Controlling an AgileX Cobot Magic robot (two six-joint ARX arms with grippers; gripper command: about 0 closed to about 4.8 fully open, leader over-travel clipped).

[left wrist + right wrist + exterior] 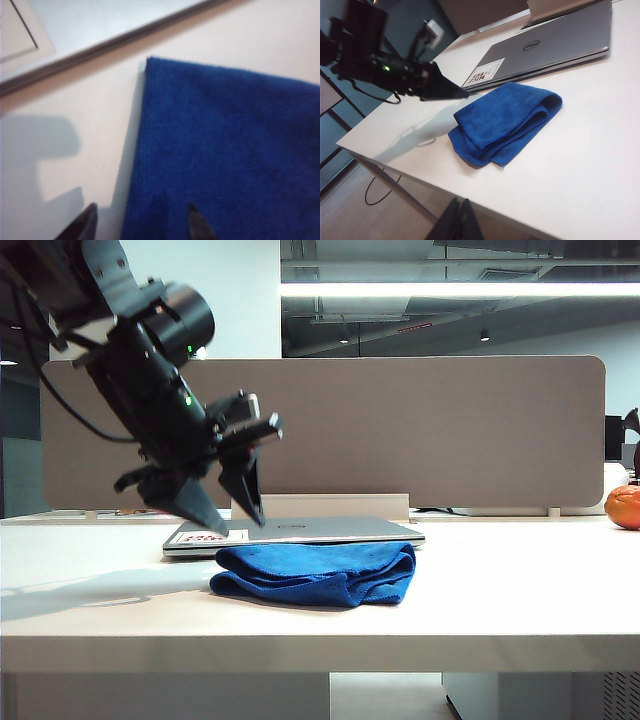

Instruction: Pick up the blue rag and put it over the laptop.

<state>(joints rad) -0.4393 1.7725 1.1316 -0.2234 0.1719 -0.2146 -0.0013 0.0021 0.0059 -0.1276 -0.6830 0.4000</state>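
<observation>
Left pincer (pixel 232 512): fingers apart, empty, poised above blue rag (pixel 315 573) fronting laptop (pixel 300 532), straddling its edge for pickup; right pincer (pixel 461 220): together, well back.

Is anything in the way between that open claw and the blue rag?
Nothing visible. The left gripper hangs open above the rag's left end, with only air between them; the laptop lies just behind.

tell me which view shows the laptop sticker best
The right wrist view: the sticker sits unobstructed on the laptop, red marks visible. The exterior view shows it edge-on, partly behind the left claw. The left wrist view shows only a corner of it.
</observation>
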